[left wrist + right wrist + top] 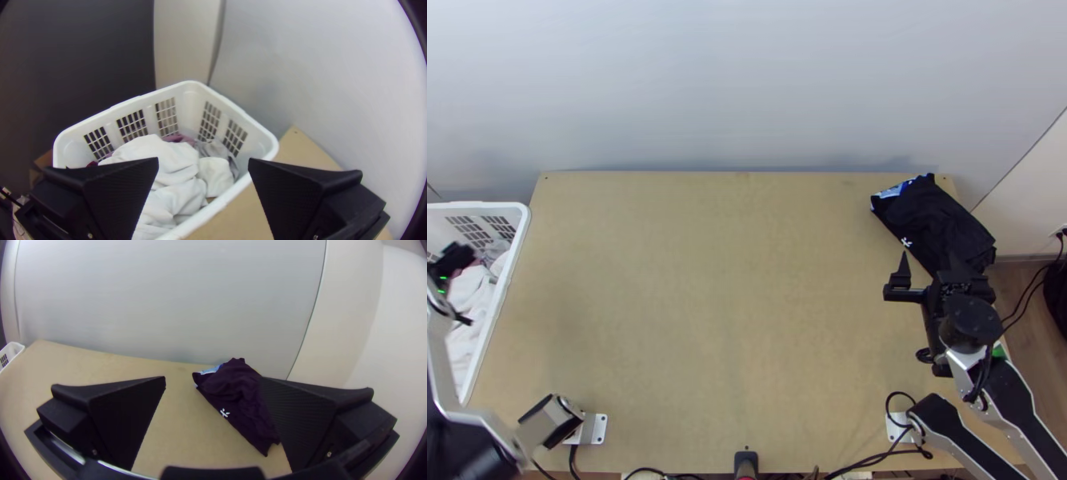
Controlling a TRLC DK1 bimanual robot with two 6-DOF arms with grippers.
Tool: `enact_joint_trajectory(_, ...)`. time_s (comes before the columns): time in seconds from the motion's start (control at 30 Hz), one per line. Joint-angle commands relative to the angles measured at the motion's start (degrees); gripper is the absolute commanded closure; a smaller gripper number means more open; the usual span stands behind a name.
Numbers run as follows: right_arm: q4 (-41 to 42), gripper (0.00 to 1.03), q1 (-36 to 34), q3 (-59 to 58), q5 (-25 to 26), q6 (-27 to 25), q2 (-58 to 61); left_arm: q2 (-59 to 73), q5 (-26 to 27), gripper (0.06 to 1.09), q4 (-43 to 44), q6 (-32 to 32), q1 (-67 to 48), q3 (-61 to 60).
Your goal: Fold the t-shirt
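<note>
Plainly, we find the black t-shirt at the far right corner of the bench. It lies as a compact, wrinkled bundle running along the right edge, part of it extending past that edge. We see a small white mark on the side turned toward the middle of the bench, and a blue-and-white patch at its far end.

Over the right edge, just nearer to us than the bundle, is the right gripper. Its pincer stands wide apart, and we see it holding nothing; the cloth lies beyond its fingers. No part of it touches the t-shirt.

Beside the left edge, toward the far left corner, we have a white plastic basket with grid openings in its walls. Rumpled white cloth fills much of it, with a mauve piece and a grey one near the far wall. The left gripper is above this basket. In its own wrist view, the left gripper has its pincer spread wide, also with nothing held.

At the middle of the near edge, we see a small black fixture.
</note>
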Motion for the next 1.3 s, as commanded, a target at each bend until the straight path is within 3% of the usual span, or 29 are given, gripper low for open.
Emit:
enact_joint_trajectory(0.0, -5.9, 0.04, -2.3, 3.0, 0.0, 4.4, 1.5, 18.1, 2.0, 0.11, 1.8, -0.3, 14.6, 6.8)
enact_joint_trajectory(0.37, -8.5, 0.04, -1.9, 4.2, 0.0, 4.3, 1.4, 42.7, 1.3, 0.11, 8.5, 1.5, 28.6, 14.1)
enact_joint_trajectory(0.63, -10.7, 0.04, -1.8, 4.5, 0.1, 4.3, 2.2, 54.7, -1.9, 0.11, 8.1, 0.1, 28.9, 22.8)
enact_joint_trajectory(1.03, -11.7, 0.04, -2.0, 4.2, 0.1, 4.3, 3.1, 62.6, -3.7, 0.11, 4.6, -0.4, 27.9, 29.2)
enact_joint_trajectory(1.13, -11.7, 0.04, -2.2, 4.1, 0.1, 4.4, 3.3, 63.7, -3.6, 0.28, 4.6, -0.5, 27.8, 30.3)
enact_joint_trajectory(1.27, -12.5, 0.04, -2.4, 4.1, 0.1, 4.4, 3.3, 63.6, -3.5, 0.76, 4.8, -0.1, 26.7, 30.8)
